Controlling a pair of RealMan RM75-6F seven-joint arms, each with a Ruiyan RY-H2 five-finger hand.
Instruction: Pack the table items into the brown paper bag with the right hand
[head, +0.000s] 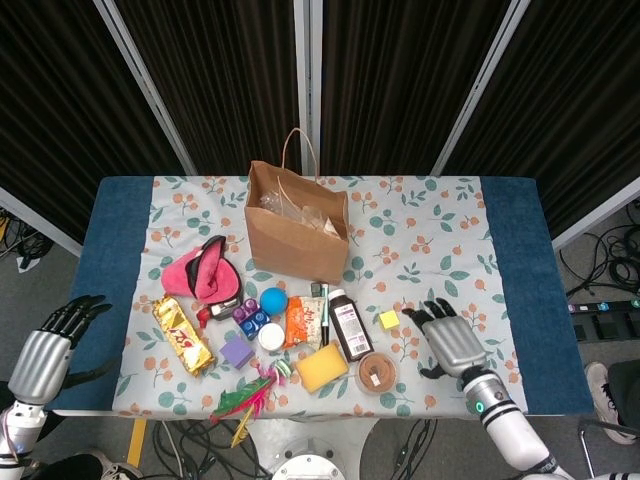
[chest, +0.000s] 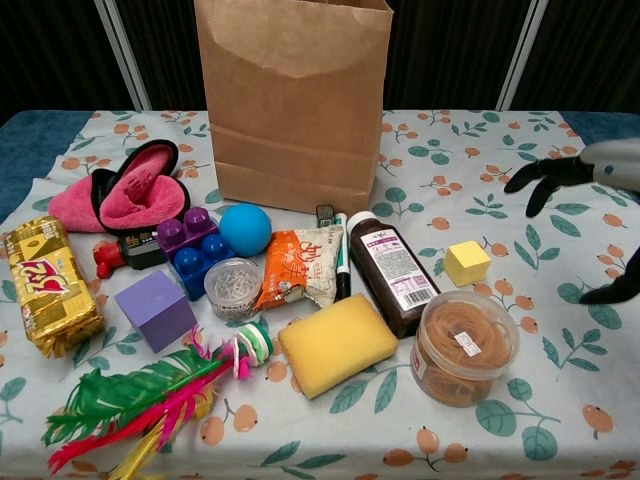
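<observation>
One paper bag (chest: 290, 100), one sponge (chest: 336, 343), one bottle (chest: 392, 272), two robot hands (head: 455, 343) (head: 45, 350).
</observation>
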